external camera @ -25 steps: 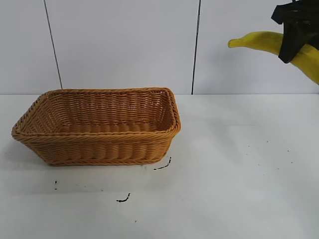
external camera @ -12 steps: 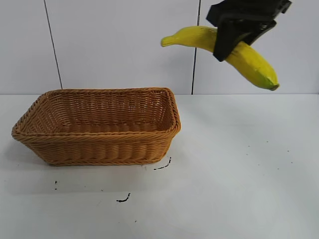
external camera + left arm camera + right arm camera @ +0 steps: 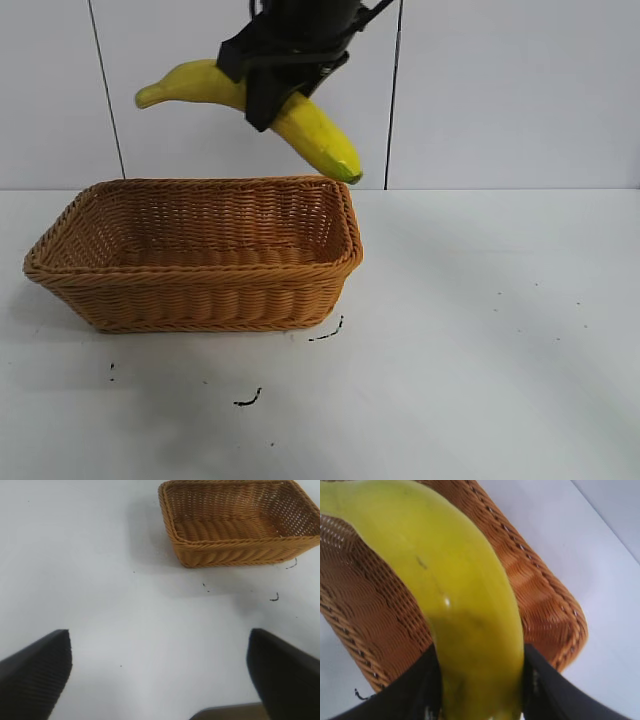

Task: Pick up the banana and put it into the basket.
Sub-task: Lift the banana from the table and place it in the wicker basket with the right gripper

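Note:
My right gripper point(image 3: 268, 98) is shut on the yellow banana point(image 3: 315, 138) and holds it in the air above the far right part of the wicker basket point(image 3: 200, 300). The banana's stem end points left and its dark tip hangs just over the basket's far right corner. In the right wrist view the banana point(image 3: 455, 585) fills the middle between the black fingers point(image 3: 545, 685), with the basket point(image 3: 540, 600) below it. My left gripper point(image 3: 160, 675) is open and empty, off to the side; the basket point(image 3: 235, 550) shows far off in its view. The basket holds nothing.
The white table point(image 3: 480, 330) has a few small dark marks point(image 3: 247, 400) in front of the basket. A white panelled wall point(image 3: 500, 90) stands behind.
My right gripper has carried the banana from the upper right edge leftward, to above the basket. The basket has not moved.

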Robot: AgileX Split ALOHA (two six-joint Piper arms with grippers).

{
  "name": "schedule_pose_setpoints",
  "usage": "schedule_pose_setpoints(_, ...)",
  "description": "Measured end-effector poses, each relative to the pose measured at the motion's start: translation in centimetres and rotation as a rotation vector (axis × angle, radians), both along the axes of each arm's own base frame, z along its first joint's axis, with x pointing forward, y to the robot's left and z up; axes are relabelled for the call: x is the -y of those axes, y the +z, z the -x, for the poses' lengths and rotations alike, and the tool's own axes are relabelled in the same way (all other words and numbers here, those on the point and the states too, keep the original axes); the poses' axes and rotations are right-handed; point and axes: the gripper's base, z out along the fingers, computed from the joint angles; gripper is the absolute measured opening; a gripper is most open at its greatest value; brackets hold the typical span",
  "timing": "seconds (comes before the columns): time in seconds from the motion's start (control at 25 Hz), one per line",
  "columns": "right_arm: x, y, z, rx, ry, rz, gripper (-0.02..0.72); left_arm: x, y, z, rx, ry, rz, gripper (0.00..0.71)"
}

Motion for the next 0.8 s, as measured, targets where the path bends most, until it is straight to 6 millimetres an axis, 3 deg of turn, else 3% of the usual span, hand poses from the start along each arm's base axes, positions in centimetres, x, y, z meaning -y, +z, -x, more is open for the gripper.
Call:
schedule_pose_setpoints(0.32, 0.7, -4.3, -2.1, 0.027, 0.004, 0.060, 0.302, 0.0, 0.0, 0.0, 0.000, 0.000, 0.000, 0.690)
schedule_pose_setpoints(0.64, 0.7, -6.8, -2.8, -0.003, -0.012, 0.031, 0.302, 0.0, 0.0, 0.0, 0.000, 0.000, 0.000, 0.690)
schedule_pose_setpoints(0.8, 0.5, -7.1, -2.7, -0.020, -0.001, 0.010, 0.302, 0.0, 0.0, 0.0, 0.000, -0.001, 0.001, 0.690)
